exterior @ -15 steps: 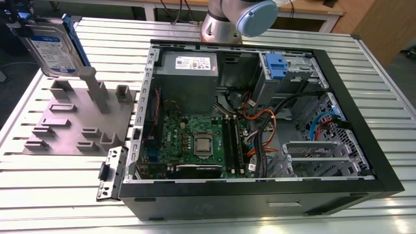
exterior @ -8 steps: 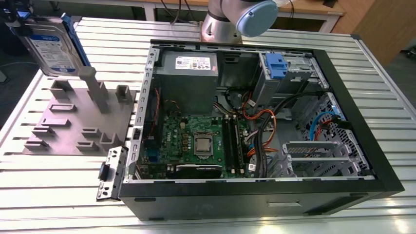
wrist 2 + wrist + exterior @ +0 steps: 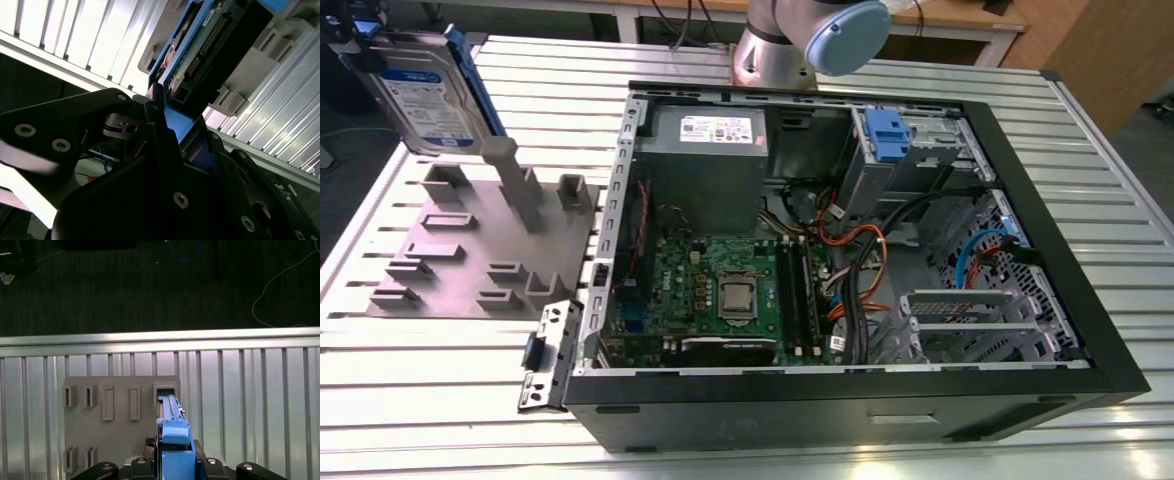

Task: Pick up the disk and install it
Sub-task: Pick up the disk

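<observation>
One black hand [image 3: 182, 127] of matt metal, studded with bright screw heads, has its fingers [image 3: 156, 130] pressed in on either side of the disk [image 3: 200, 50], holding it by the blue plastic bracket round its edge. In the second wrist view the disk's underside shows a green circuit board and a dark connector row. In the first wrist view the disk [image 3: 170, 412] is edge-on, a thin silver slab in its blue frame, and the hand's body is cut off by the picture's edge. Beyond it lies a grey fixture plate [image 3: 120, 440] with rectangular slots.

In the exterior view the disk [image 3: 434, 90] is upright, a little tilted, over the plate's [image 3: 440, 295] far corner. Its white-and-blue label faces the camera and its top is in view. Whether its lower edge touches the tall grey post [image 3: 520, 190] cannot be told.

The plate rests on a ribbed aluminium worktop [image 3: 440, 380]. Just beside it lies an open black computer case [image 3: 1107, 340], with a green motherboard [image 3: 720, 290], a grey metal box [image 3: 707, 160] bearing a small white sticker, a blue latch [image 3: 887, 135] and tangled cables [image 3: 854, 245]. Behind the case stands the arm's silver base [image 3: 774, 50].
</observation>
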